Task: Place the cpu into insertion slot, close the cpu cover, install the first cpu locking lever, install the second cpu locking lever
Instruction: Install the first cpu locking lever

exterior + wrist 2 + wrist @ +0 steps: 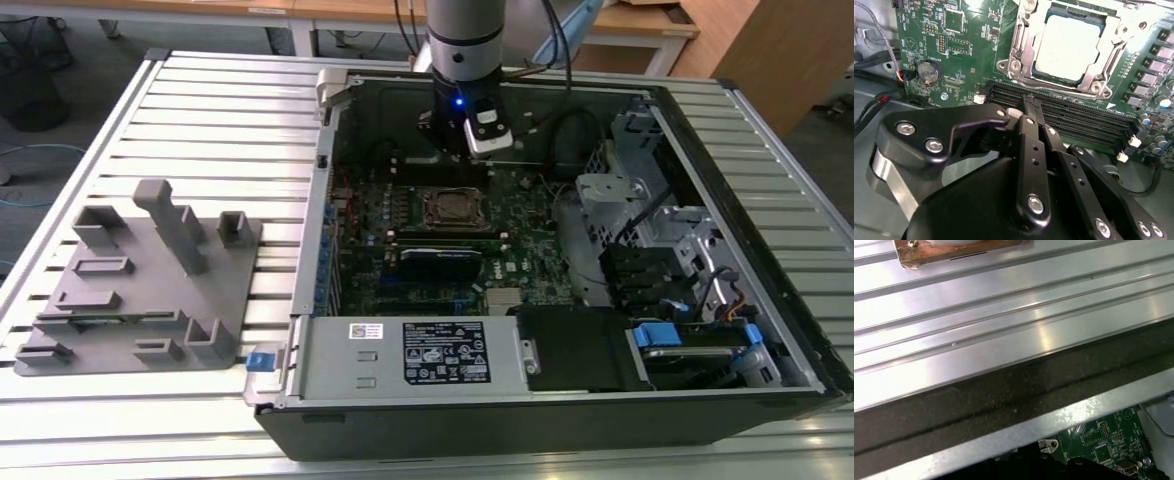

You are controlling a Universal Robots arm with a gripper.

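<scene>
In the second wrist view the cpu [1069,42], a pale metal square, lies inside the insertion slot [458,208] on the green board. The silvery cpu cover [1030,55] lies flat around it, its cut-out framing the chip. Thin metal levers run along the socket's sides; I cannot tell whether they are latched. My gripper [1029,102] is shut with nothing between its black fingers, its tips hovering over the long black slots just beside the socket. In the exterior view the gripper [457,158] hangs inside the open case, just behind the socket.
A black graphics card [441,262] sits in front of the socket, with the power supply [414,355] nearer the case front. Drive cages and cables [641,230] fill the exterior view's right. A grey fixture [147,280] stands on the slatted table [1004,315].
</scene>
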